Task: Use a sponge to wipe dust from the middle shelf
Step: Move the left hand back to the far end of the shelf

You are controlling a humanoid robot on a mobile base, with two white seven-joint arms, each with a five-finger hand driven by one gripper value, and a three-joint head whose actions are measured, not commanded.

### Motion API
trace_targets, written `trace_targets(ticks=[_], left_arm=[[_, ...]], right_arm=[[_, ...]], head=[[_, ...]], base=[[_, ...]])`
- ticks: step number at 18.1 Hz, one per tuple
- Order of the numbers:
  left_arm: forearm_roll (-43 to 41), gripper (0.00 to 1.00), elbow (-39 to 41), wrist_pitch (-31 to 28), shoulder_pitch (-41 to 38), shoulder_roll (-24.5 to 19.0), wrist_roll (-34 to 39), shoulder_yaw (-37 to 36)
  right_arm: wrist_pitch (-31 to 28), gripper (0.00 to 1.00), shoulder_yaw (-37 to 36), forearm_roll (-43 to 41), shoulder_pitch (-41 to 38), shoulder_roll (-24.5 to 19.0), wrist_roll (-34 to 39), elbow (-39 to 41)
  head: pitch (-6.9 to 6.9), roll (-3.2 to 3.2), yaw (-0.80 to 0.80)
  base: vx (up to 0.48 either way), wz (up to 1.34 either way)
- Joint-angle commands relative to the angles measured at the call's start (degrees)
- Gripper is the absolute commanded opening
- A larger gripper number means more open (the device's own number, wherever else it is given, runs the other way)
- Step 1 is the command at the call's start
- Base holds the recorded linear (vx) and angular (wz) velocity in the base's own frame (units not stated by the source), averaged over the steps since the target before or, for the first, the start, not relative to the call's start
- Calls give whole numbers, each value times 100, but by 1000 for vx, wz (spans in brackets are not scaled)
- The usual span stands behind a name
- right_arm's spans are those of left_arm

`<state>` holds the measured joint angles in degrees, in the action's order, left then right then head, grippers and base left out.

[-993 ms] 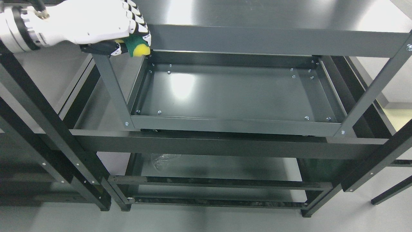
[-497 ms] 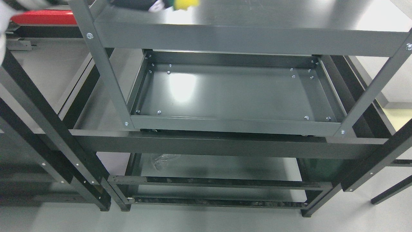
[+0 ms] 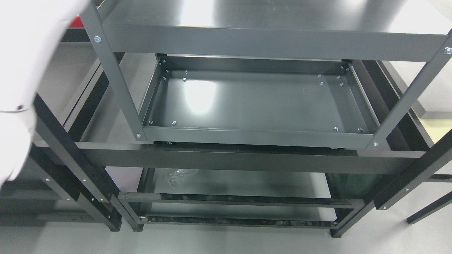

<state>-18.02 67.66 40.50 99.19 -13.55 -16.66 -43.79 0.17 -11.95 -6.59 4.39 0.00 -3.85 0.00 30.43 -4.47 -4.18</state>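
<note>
The grey metal rack stands in front of me. Its middle shelf [image 3: 254,102] is a shallow dark tray with screws in the corners and nothing on it. A white, blurred part of my left arm [image 3: 24,70] covers the left edge of the head view, reaching up past the top corner. The hand itself is outside the picture. The sponge is not in view. My right arm is not in view.
The top shelf [image 3: 268,42] spans the upper part of the view above the tray. The bottom shelf [image 3: 240,183] holds a crumpled clear plastic piece [image 3: 178,175]. Black rack frames stand at left [image 3: 60,141] and right [image 3: 416,169]. A red object [image 3: 75,22] shows behind the left post.
My left hand with the yellow-green sponge rose from the rack's left front post, passed over the top shelf, and left the view. Only the blurred arm now shows at the left.
</note>
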Motion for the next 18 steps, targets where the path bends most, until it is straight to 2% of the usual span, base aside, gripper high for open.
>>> trace_targets(ticks=[1, 5, 10, 14, 18], left_arm=[[-176, 0, -965, -498, 390, 1255, 321, -2184], [-106, 0, -877, -1026, 346, 1255, 488, -2949], [-53, 0, -877, -1071, 224, 1255, 532, -3496], [-88, 1, -938, -1044, -242, 1255, 515, -3444], [-341, 1, -947, -939, -453, 1255, 427, -2611]], right_arm=[[-422, 100, 0, 0, 0, 100, -28, 100], [-422, 100, 0, 0, 0, 100, -28, 100], [-422, 100, 0, 0, 0, 100, -28, 100], [-422, 100, 0, 0, 0, 100, -28, 100], [-422, 100, 0, 0, 0, 100, -28, 100]], head=[[0, 0, 0], [0, 0, 0], [0, 0, 0], [0, 0, 0], [0, 0, 0]], base=[[0, 0], [0, 0], [0, 0], [0, 0], [0, 0]])
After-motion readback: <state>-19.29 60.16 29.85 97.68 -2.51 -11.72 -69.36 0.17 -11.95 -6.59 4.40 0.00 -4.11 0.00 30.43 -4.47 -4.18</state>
